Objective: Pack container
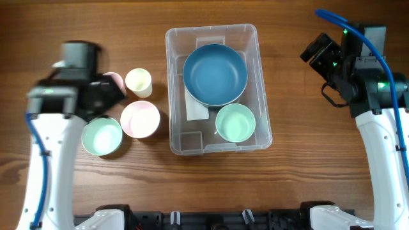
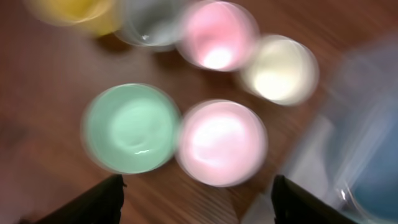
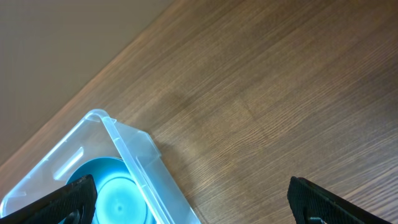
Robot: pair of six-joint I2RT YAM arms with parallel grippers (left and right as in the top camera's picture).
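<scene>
The clear container (image 1: 170, 89) sits mid-table, holding a blue bowl (image 1: 215, 75) and a mint-green cup (image 1: 235, 122). Left of it, the left gripper (image 2: 198, 186) hangs over pastel cups (image 1: 140, 119), jaws spread and empty. At far right, the right gripper (image 3: 191, 182) gapes wide, holding nothing.

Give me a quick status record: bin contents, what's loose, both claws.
container: clear bin, table centre
inside: blue bowl, green cup
loose, left of it: mint cup, large pink cup, cream cup, small pink cup partly hidden
left claw: open, empty, above the loose cups
right claw: open, empty, over the table beside the container
</scene>
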